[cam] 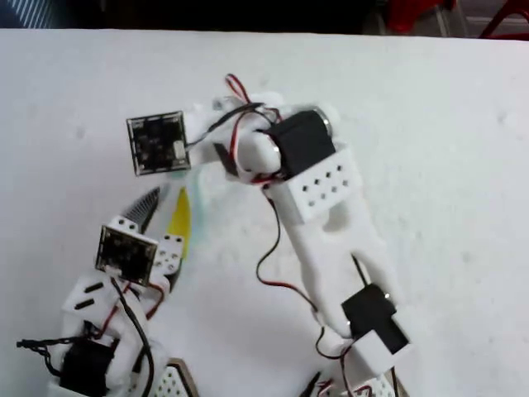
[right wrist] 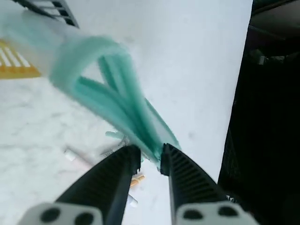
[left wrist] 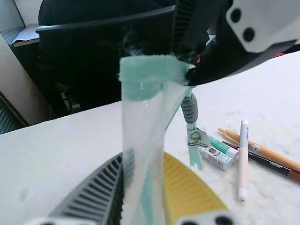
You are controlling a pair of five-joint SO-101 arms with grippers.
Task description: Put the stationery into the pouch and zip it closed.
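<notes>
While the left claw (left wrist: 140, 190) stands clamped on the clear, teal-edged pouch (left wrist: 143, 122), holding it upright over the counter (left wrist: 56, 150), the right claw (right wrist: 150, 161) is pinched shut on the pouch's teal top strip. Beyond, on the counter, lie a white pen (left wrist: 243, 159), an orange pencil (left wrist: 269, 153) and a small tube (left wrist: 215, 157); its label is too small to read.

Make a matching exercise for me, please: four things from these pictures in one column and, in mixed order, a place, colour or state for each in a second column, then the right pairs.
Things
1. pouch
2. white pen
3. zip pull
4. left gripper

Descriptions
a. lies on the table
b. shut on the pouch, one finger yellow
c. translucent, with a mint green edge
d. hangs from the pouch's edge

Pairs: 1-c, 2-a, 3-d, 4-b
</notes>
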